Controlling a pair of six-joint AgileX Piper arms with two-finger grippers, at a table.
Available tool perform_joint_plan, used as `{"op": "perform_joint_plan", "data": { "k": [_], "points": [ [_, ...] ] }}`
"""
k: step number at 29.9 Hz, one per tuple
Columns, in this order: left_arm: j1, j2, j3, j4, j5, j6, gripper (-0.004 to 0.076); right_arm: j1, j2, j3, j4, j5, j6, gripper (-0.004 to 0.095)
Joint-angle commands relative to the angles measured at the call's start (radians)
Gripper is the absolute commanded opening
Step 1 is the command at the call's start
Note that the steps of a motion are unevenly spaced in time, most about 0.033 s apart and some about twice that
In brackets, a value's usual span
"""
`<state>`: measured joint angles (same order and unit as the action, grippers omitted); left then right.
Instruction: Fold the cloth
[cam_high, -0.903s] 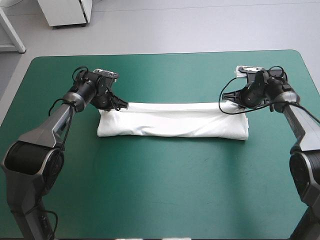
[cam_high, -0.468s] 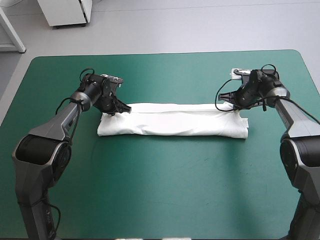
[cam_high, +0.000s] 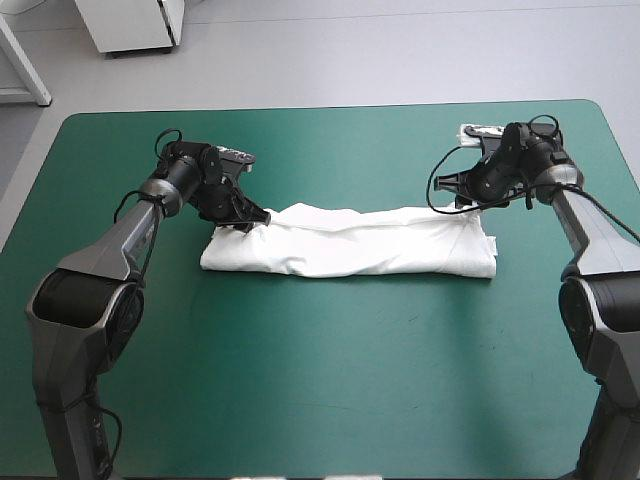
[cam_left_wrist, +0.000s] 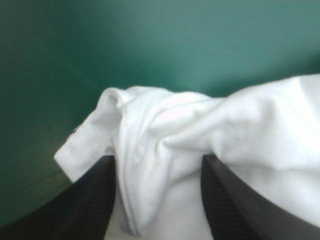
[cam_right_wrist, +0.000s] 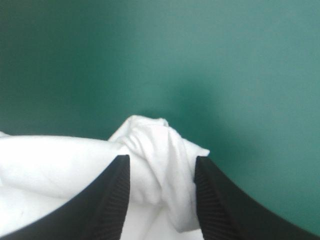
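**Teal-green counter (cam_high: 320, 400): T-shirt (cam_high: 350, 245) mid-fold**

A long folded band is laid across centre. Its end corners are between the fingers of the left end effector (cam_left_wrist: 157, 160) and right end effector (cam_right_wrist: 161, 160), both opening. Judged light, limp, bunch-prone; corners are best held.

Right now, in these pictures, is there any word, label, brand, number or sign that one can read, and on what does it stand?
None can be read. The white T-shirt shows no print or label, and the teal-green cover bears no marking.
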<state>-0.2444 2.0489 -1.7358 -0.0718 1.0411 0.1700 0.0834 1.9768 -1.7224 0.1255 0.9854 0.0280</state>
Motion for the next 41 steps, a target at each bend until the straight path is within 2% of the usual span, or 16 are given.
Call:
{"op": "perform_joint_plan", "data": {
  "k": [1, 7, 9, 12, 13, 20, 28, 35, 41],
  "points": [
    [-0.003, -0.057, -0.087, 0.032, 0.091, -0.009, 0.0439, -0.011, -0.073, -0.073, 0.009, -0.011, -0.008, 0.0443],
    [-0.003, -0.057, -0.248, 0.029, 0.194, 0.003, 0.0342, -0.011, -0.102, -0.103, -0.014, 0.007, -0.006, 0.0441],
    [-0.003, -0.057, -0.289, -0.014, 0.189, 0.023, 0.0253, -0.011, -0.11, -0.103, -0.014, 0.009, -0.006, 0.0442],
    [-0.007, -0.057, -0.317, -0.118, 0.204, 0.098, 0.0015, -0.011, -0.114, -0.103, -0.014, 0.01, -0.004, 0.0442],
    [-0.018, -0.057, -0.321, -0.145, 0.209, 0.128, -0.0018, -0.011, -0.114, -0.103, -0.014, 0.015, -0.004, 0.0442],
    [-0.131, -0.057, -0.326, -0.177, 0.205, 0.159, -0.0022, -0.011, -0.114, -0.103, -0.018, 0.033, 0.007, 0.0442],
    [-0.261, -0.034, -0.326, -0.179, 0.139, 0.162, -0.0022, -0.011, -0.114, -0.103, -0.018, 0.04, 0.007, 0.0374],
    [-0.31, 0.064, -0.326, -0.182, 0.137, 0.16, -0.0022, -0.011, -0.114, -0.103, -0.018, 0.044, 0.01, 0.0373],
    [-0.324, 0.131, -0.326, -0.173, 0.092, 0.146, -0.0022, -0.011, -0.114, -0.103, -0.018, 0.052, 0.01, 0.0373]
  ]
}}
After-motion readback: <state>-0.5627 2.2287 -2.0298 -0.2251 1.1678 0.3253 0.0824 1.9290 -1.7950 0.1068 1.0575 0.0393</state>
